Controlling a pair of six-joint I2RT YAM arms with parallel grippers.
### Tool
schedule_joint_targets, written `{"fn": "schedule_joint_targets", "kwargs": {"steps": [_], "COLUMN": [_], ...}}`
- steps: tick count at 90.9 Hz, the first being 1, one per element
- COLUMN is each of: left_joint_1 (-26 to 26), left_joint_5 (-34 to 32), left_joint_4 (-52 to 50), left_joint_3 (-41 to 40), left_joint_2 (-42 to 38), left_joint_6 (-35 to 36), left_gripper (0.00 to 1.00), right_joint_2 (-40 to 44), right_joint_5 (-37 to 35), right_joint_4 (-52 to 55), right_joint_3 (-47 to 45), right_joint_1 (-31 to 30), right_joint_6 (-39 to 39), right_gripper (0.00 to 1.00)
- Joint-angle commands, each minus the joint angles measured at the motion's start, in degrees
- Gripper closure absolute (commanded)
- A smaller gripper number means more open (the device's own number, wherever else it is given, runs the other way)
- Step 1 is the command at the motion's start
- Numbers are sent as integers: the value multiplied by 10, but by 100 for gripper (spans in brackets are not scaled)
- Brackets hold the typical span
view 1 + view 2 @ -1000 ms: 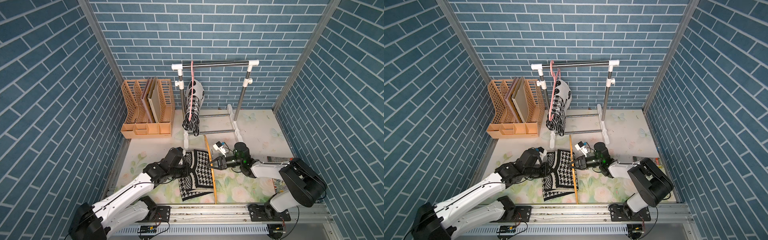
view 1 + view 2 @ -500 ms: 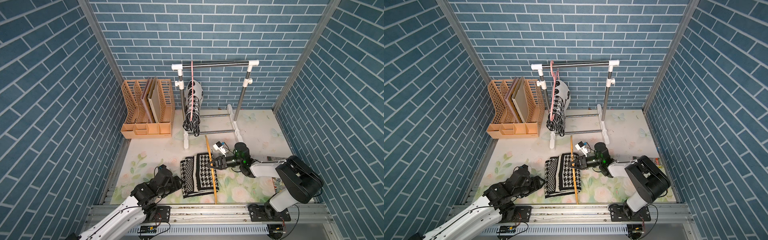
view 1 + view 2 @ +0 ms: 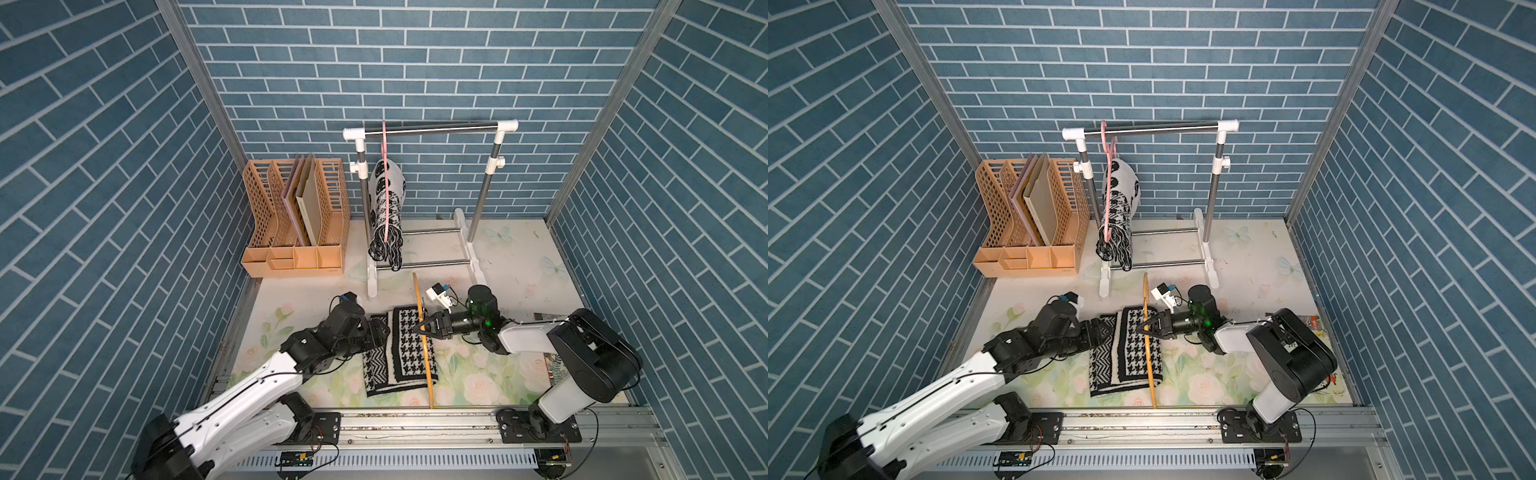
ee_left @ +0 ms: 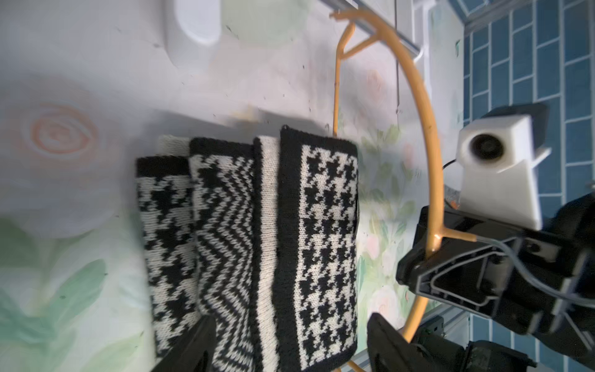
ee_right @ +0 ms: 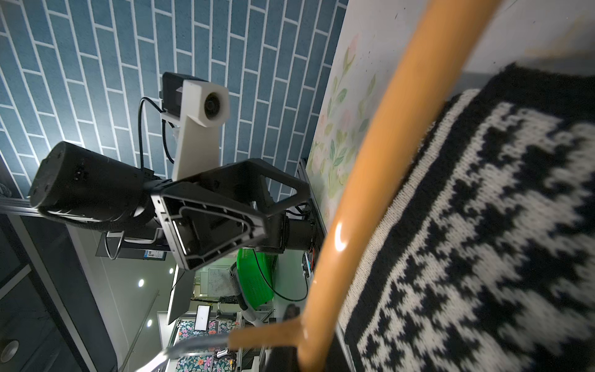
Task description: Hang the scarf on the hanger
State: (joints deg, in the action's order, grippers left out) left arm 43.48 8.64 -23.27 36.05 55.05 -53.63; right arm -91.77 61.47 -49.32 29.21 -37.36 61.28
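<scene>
Since the frame half a second earlier, the left arm has come forward again from near the front rail. The left pincer (image 3: 379, 332) is now at the left edge of the scarf (image 3: 405, 353). Its fingers (image 4: 193, 348) stand wide apart in the left wrist view, with the near end of the scarf lying between them and not clamped. The right pincer (image 3: 423, 326) has not shifted. It is closed tight on the orange hanger (image 3: 424, 361), gripping where the hook stem meets the curved arm, as the left wrist view shows. The hanger is held on edge, running front to back over the right-hand part of the scarf. Whether its lower bar touches the knit cannot be told. The scarf lies folded flat on the bench (image 3: 503, 257), with black-and-white houndstooth and zigzag panels uppermost, between the two pincers. Further back stands the clothes rack (image 3: 432, 128), which carries a pink hanger (image 3: 385, 166) with a second scarf (image 3: 390, 208) draped on it. A tan file organiser (image 3: 291, 232) sits against the left wall beside the rack.
</scene>
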Motion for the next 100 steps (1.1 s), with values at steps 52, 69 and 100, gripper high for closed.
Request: {"fn": "schedule_joint_targets", "kwargs": {"steps": [52,69,100], "left_joint_1": [15,15,16], "left_joint_5": [-70,-82,10], "left_joint_4": [-5,-48,64], "left_joint_3": [41,67,122], "left_joint_2": [218,193,86], "left_joint_6": [51,46,12], "left_gripper": [69,69,29], "right_joint_2": [13,23,35], "right_joint_5": [17,12,1], "right_joint_4": [53,84,110], "right_joint_3": [-29,-25,-32], "right_joint_1": [-3,0,1], "right_joint_6": [-63,-84,-99], "right_gripper": [100,100,77]}}
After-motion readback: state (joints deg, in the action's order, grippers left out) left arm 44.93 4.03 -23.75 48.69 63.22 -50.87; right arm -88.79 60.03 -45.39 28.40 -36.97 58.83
